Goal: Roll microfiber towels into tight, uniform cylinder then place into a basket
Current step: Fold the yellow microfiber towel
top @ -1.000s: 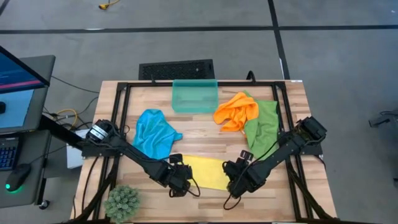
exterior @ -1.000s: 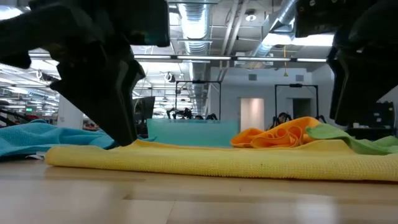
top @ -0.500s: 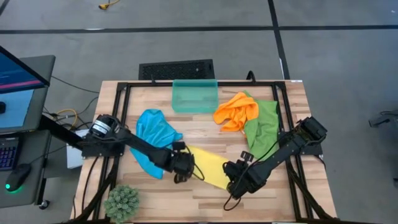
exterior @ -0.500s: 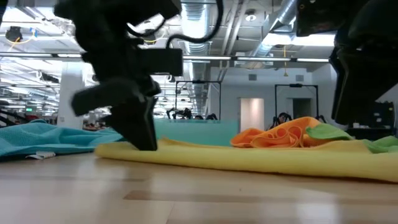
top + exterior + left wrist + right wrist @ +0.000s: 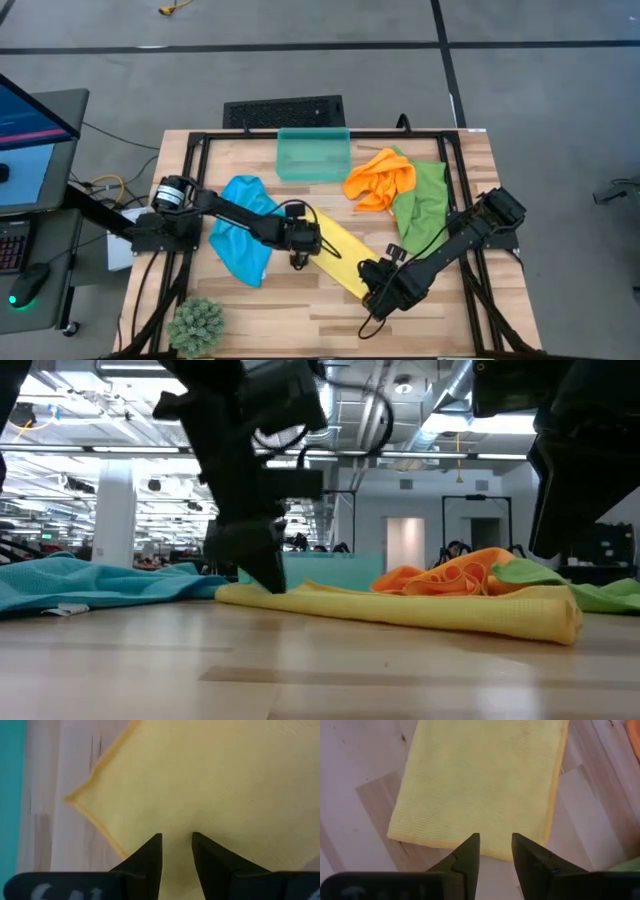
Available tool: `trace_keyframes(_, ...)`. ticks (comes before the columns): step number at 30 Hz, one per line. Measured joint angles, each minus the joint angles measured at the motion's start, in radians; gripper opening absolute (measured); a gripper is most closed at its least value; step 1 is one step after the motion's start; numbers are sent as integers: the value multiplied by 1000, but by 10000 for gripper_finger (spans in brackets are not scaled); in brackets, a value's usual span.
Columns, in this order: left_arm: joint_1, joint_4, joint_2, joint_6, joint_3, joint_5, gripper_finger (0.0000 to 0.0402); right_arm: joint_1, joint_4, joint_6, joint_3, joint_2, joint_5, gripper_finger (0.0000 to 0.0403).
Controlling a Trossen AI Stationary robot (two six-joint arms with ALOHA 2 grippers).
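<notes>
- Lying as a folded diagonal strip on the table (image 5: 250,300), the yellow towel (image 5: 340,258) stretches between the two grippers.
- Left gripper (image 5: 300,255) is at the strip's upper-left end, fingers (image 5: 150,857) slightly parted on the cloth.
- Right gripper (image 5: 372,292) hovers at the lower-right end, fingers (image 5: 467,852) slightly parted, gripping nothing.
- Blue towel (image 5: 245,225), orange towel (image 5: 380,178) and green towel (image 5: 425,200) lie crumpled near the empty basket (image 5: 313,155).
</notes>
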Motion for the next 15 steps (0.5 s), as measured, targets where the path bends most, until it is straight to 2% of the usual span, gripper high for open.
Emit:
trace_keyframes(7, -112, 150, -1, -1, 25, 20, 100, 24, -13, 7, 0, 0, 0, 127)
trace_keyframes(11, -183, 368, 11, -15, 27, 20, 100, 49, -55, 62, 0, 0, 1, 121)
trace_keyframes(15, -218, 575, 75, -28, 29, 16, 100, 70, -88, 122, 0, 0, 15, 118)
